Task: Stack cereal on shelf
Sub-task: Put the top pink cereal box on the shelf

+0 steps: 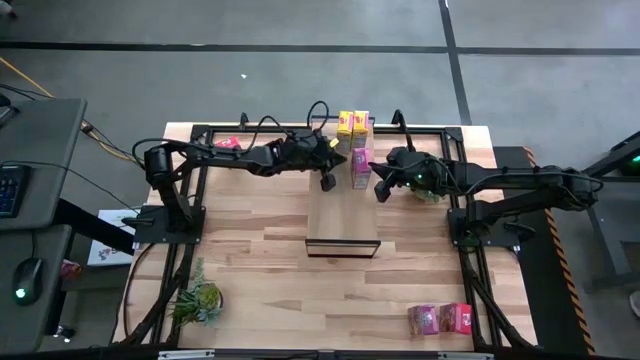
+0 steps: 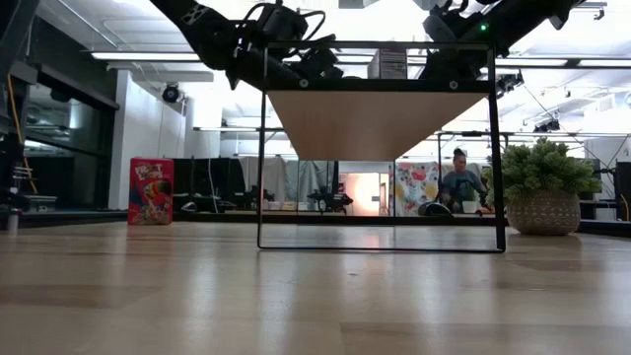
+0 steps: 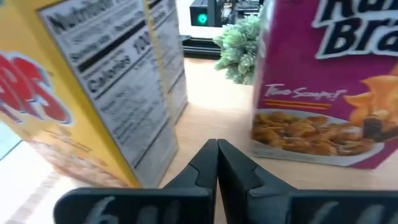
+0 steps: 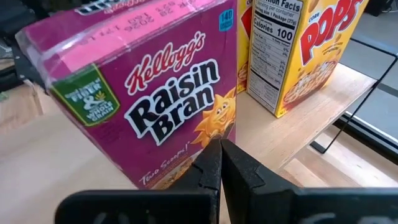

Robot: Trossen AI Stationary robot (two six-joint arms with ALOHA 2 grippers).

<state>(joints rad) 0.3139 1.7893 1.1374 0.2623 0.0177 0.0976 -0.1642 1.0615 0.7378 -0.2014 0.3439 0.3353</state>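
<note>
Shelf: light-wood plank unit with a thin black frame (image 1: 342, 215), standing mid-table and running from the middle toward the far edge.
Cereal on shelf: two yellow boxes (image 1: 352, 123) at the shelf's far end, side by side; a magenta-purple Raisin Bran box (image 1: 361, 161) upright just in front of them, near the shelf's right edge.
Cereal off shelf: two boxes (image 1: 440, 319) lying near the table's front right corner; one red box (image 1: 227, 143) at the far left edge of the table, seen upright in the low view (image 2: 151, 191).
Left gripper: (image 1: 327, 182) over the shelf's left edge, just left of the Raisin Bran box; its fingers (image 3: 214, 163) are pressed together with nothing between them, the yellow and magenta boxes close ahead.
Right gripper: (image 1: 381, 190) just off the shelf's right edge, beside the Raisin Bran box (image 4: 149, 106); fingers (image 4: 219, 165) closed together on nothing.
Plants: one green potted plant (image 1: 198, 299) near the table's front left corner, another (image 2: 540, 197) by the right arm.
</note>
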